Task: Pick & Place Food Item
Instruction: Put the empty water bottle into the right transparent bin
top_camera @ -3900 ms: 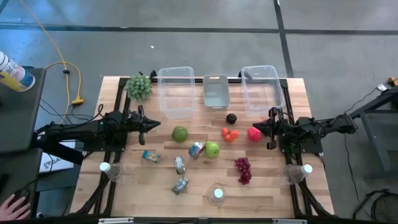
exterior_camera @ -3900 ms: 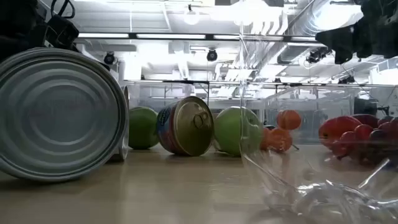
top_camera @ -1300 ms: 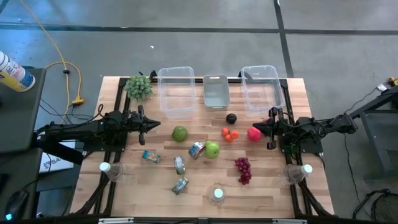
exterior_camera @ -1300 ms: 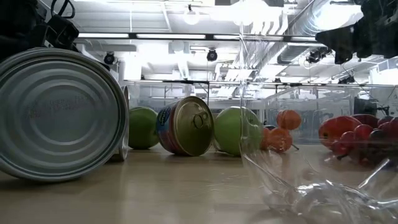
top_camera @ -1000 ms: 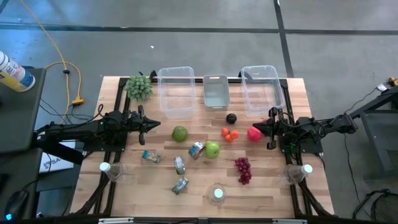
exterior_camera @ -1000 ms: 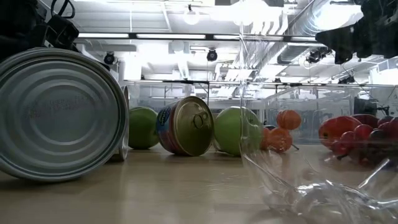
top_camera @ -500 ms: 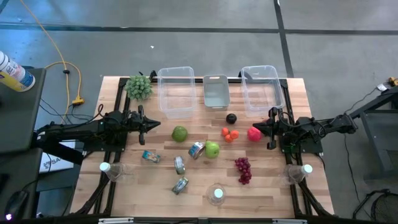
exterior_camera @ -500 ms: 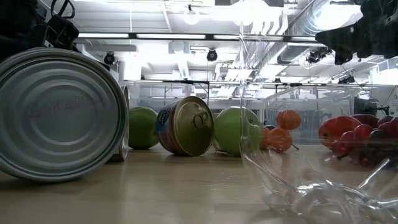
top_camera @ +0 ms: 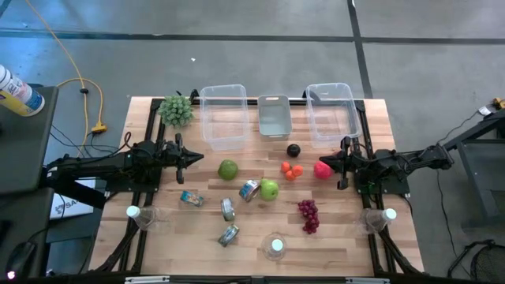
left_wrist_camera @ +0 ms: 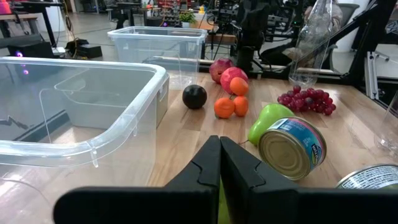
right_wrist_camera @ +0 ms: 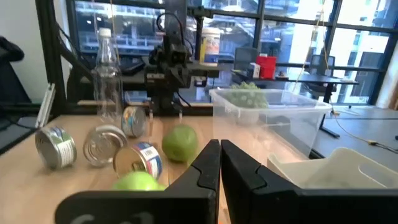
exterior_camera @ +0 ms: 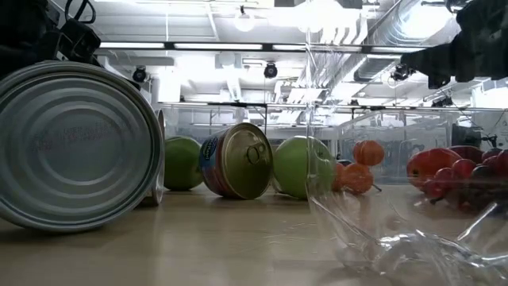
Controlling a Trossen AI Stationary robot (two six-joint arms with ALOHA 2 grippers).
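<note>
Nearest, low view: I see a tin can [exterior_camera: 75,147] lying on its side, its left edge cut off, and a clear plastic bottle [exterior_camera: 397,238] blurring what lies behind it.
Left gripper [top_camera: 197,157]: at the table's left side, fingers pressed together, holding nothing; in its wrist view the closed fingers [left_wrist_camera: 219,168] hide the green apple [top_camera: 228,169] just ahead.
Right gripper [top_camera: 323,162]: at the right side, fingers together and empty, its tip just beside the red apple [top_camera: 322,170].
Mid-table food: second green apple [top_camera: 269,189], grapes [top_camera: 308,214], small orange fruits [top_camera: 292,170], dark plum [top_camera: 293,151]; I cannot make out the labels on the four cans [top_camera: 228,210].
Far edge: two clear bins [top_camera: 222,117] and a grey tray [top_camera: 274,117] between them, all holding no food; a leafy green bunch [top_camera: 176,110] beside the left bin.
Table [top_camera: 371,118]: left and right sides partly covered by arm mounts.
</note>
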